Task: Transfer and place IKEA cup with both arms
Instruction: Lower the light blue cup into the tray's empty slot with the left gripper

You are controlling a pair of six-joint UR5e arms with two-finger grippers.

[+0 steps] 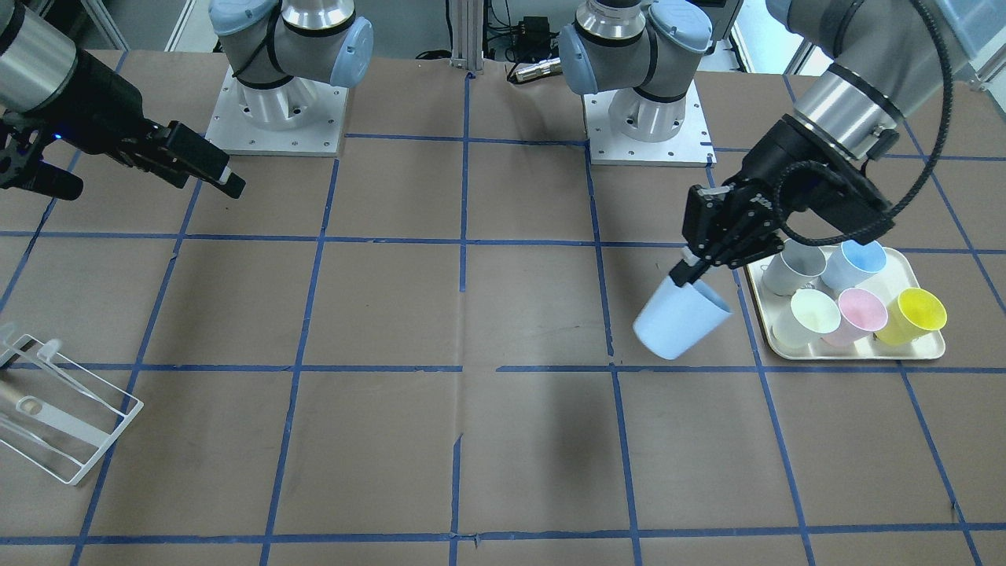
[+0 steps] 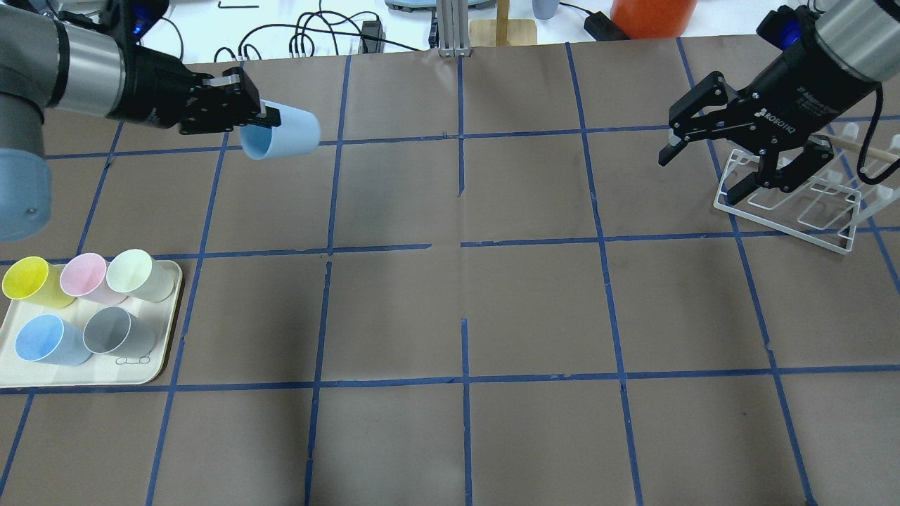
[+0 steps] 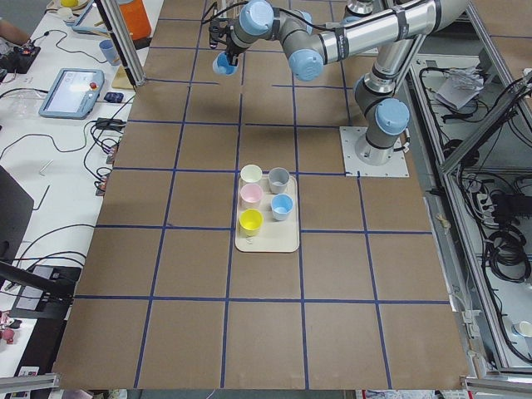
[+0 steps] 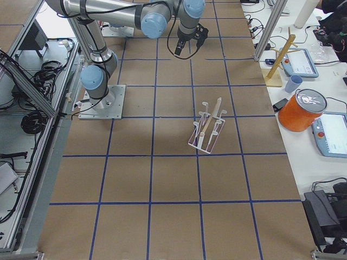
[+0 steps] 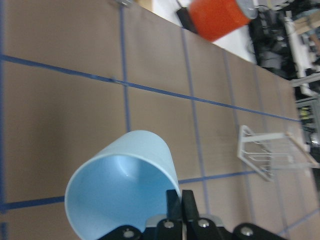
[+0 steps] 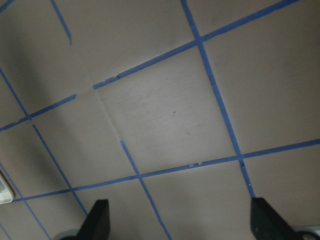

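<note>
Pinches the rim of the IKEA cup (image 2: 281, 131) with the left gripper (image 2: 264, 121), up in the air, tipped sideways, at about 1 o'clock from the tray (image 2: 158, 351) in the overhead view. Spreads the right gripper (image 2: 699, 176) wide, at 9 o'clock of the white rack (image 2: 780, 226).

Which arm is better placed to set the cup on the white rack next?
Right, probably: the right hand is open and nearer the white rack; the left hand holds the light-blue cup far from it.
</note>
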